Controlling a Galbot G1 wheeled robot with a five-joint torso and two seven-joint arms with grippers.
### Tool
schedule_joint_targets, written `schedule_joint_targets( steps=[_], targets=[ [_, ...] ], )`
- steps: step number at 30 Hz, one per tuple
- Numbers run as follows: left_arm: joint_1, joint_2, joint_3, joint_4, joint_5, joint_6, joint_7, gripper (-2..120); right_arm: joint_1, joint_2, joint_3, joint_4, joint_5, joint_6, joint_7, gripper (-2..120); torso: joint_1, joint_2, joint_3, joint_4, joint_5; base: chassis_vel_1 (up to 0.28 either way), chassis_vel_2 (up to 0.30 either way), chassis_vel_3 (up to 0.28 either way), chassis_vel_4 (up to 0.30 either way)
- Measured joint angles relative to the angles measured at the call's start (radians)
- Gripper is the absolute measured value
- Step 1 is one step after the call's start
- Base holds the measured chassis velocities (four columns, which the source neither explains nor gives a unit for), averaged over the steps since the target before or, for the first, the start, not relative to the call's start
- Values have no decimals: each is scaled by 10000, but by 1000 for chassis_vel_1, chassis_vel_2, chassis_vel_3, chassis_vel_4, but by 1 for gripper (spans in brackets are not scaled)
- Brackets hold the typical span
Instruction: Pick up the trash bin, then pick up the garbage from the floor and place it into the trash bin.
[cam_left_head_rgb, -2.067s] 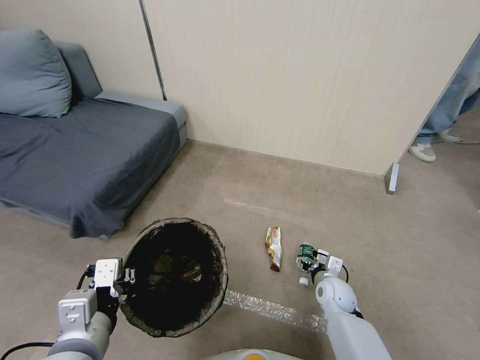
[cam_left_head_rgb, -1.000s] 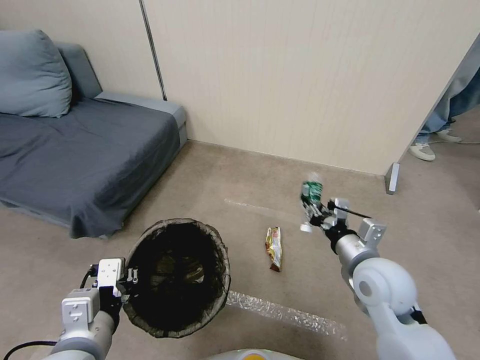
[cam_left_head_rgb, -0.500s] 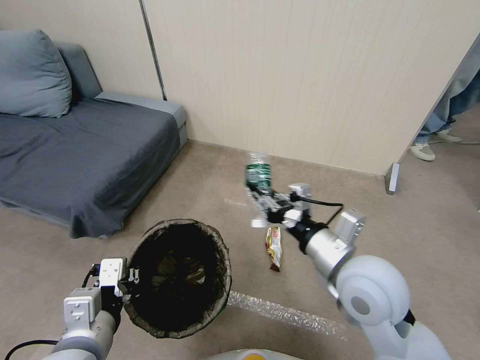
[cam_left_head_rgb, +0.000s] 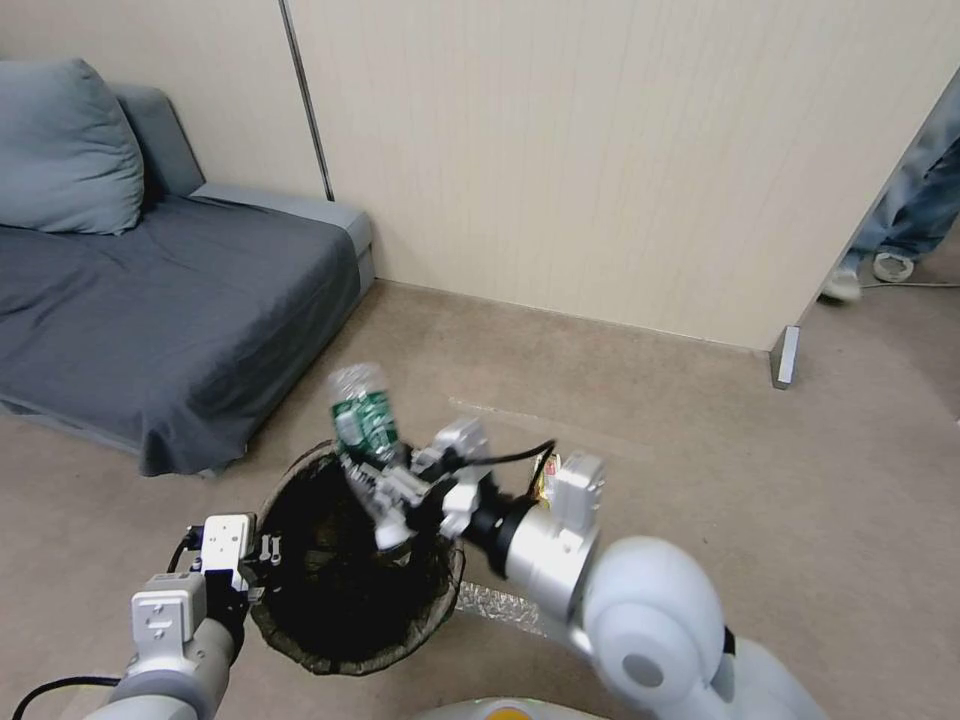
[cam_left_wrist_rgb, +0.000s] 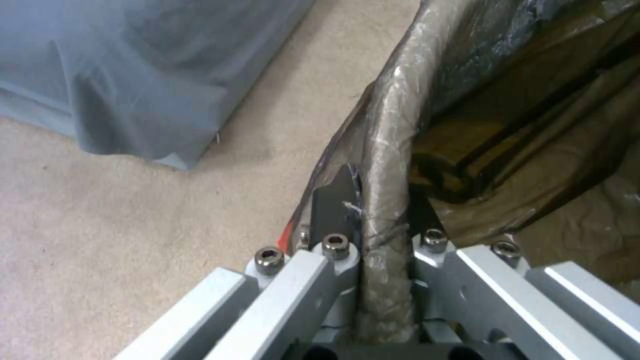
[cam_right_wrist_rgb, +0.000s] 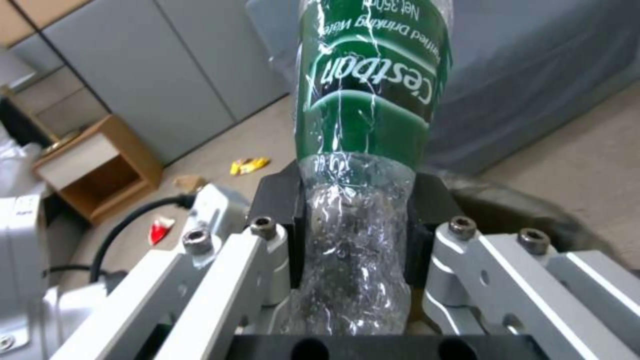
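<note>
one trash bin (cam_left_head_rgb: 300, 620), one clear bottle (cam_left_head_rgb: 365, 425) with a green label, one yellow wrapper (cam_left_head_rgb: 545, 478) on the floor nearby, one yellow wrapper (cam_right_wrist_rgb: 250, 165) and one red packet (cam_right_wrist_rgb: 160, 231) farther off, two grippers, one sofa (cam_left_head_rgb: 170, 300) with one cushion (cam_left_head_rgb: 65, 145).

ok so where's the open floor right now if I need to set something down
Bare carpet lies right of the snack wrapper toward the partition foot, and between sofa and wall. It is crowded at the trash bin: left gripper clamps its rim, right gripper holds the bottle above.
</note>
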Motion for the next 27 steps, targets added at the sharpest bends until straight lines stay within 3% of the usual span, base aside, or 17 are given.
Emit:
schedule_joint_targets(
  steps=[6,12,21,23,27],
  targets=[
    [-12,-6,20,0,0,4,2,1,52,-58,-275,13,-35,-447,118,29,0,0,0,0,-1,0,0,0,0],
    [-22,-17,16,0,-6,18,16,1,-50,-133,-401,16,-282,-597,335,54,0,0,0,0,-1,0,0,0,0],
    [-26,-33,27,0,21,31,140,1,-85,-194,-382,122,-326,-575,349,80,0,0,0,0,0,0,0,0,0],
    [-25,-35,20,0,28,39,155,1,-74,-342,-175,308,-321,-534,332,93,0,0,0,0,0,0,0,0,0],
    [-30,-45,23,0,27,43,160,1,-68,-470,6,458,-285,-517,307,99,0,0,0,0,0,0,0,0,0]
  ],
)
